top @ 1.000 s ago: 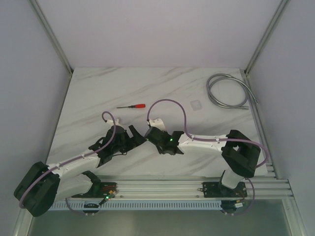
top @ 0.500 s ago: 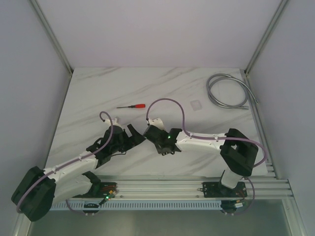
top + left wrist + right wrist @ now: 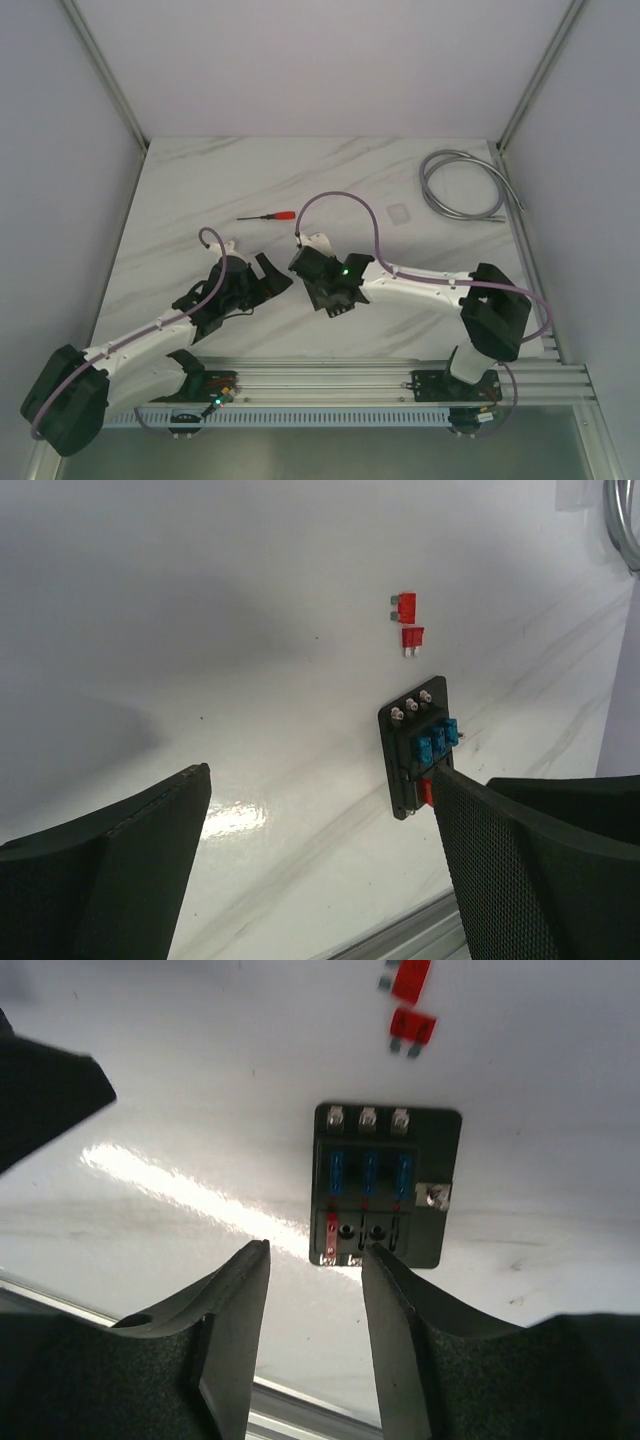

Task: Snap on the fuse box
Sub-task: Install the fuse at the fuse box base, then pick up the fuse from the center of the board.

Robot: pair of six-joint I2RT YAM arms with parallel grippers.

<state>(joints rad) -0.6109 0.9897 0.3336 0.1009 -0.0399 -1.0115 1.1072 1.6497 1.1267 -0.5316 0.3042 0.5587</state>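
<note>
The fuse box (image 3: 385, 1185) lies flat on the white marble table, a black square holding three blue fuses and one red one. My right gripper (image 3: 317, 1250) is open and empty, and its right fingertip almost meets the box's near edge. In the left wrist view the fuse box (image 3: 420, 745) sits just past the right finger (image 3: 500, 860) of my left gripper (image 3: 318, 775), which is wide open and empty. From above, the left gripper (image 3: 268, 275) and right gripper (image 3: 300, 265) face each other at mid-table, and the right one hides most of the box.
Two loose red fuses (image 3: 408, 622) lie just beyond the box. A small clear lid (image 3: 399, 213) sits further back on the right, near a coiled grey cable (image 3: 465, 185). A red-handled screwdriver (image 3: 268, 215) lies behind the left gripper. An aluminium rail (image 3: 350, 380) runs along the near edge.
My right gripper has gone from nearly shut to open and shifted slightly left. The left arm has edged back a little, its gripper still wide open.
</note>
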